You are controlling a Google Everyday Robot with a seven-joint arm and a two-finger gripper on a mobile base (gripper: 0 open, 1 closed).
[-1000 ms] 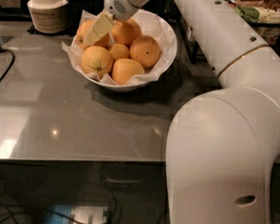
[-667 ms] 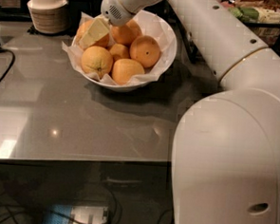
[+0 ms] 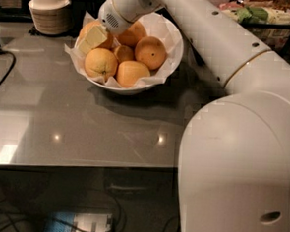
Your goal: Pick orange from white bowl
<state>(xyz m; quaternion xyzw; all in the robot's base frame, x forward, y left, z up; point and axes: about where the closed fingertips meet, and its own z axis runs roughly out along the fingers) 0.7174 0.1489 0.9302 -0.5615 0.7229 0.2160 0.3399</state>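
Gripper (image 3: pixel 93 38) is down inside the white bowl (image 3: pixel 136 91), at its far-left side, with a pale yellow pad lying flat against the orange (image 3: pixel 85 28) at the back of the pile. Whether the gripper is apart, together or clamped on the fruit cannot be told from this view; the wrist and white arm (image 3: pixel 214 36) cover what lies behind it.

Just in front of the gripper sits another large orange (image 3: pixel 101 63), with a second one (image 3: pixel 133 74) beside that. To the gripper's right lie a smaller orange (image 3: pixel 123 52) and, further right, a round orange (image 3: pixel 150 53). Crinkled paper lining (image 3: pixel 166 26) rises around them. Beyond the gripper to the left, well apart, stands a stack of beige bowls (image 3: pixel 49 11) on the grey counter (image 3: pixel 85 129).

The step in hand looks like the grasp itself, with the fruit not yet lifted. The next move probably calls for a firm hold on that back orange and a straight rise, clear of the lining and the neighbouring fruit so they are not dragged along.
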